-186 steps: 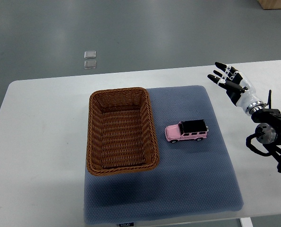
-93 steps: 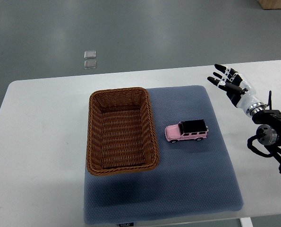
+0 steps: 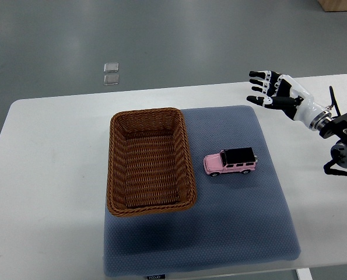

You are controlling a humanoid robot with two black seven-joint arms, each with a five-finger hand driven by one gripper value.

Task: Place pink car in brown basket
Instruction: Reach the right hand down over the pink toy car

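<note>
- Grey floor lies behind a white table (image 3: 51,175), with two small clear squares (image 3: 111,73) on the floor near its far edge
- Blue-grey mat (image 3: 243,221) covers the table's middle; a tiny label at its near edge is too small to read
- brown basket (image 3: 150,161) sits on the mat's left part, nothing in it
- pink car (image 3: 230,161) with a black roof stands on the mat just right of the basket, apart from it
- right hand (image 3: 275,93) hovers over the mat's far right corner, fingers (image 3: 259,74) spread and holding nothing, well apart from the car
</note>
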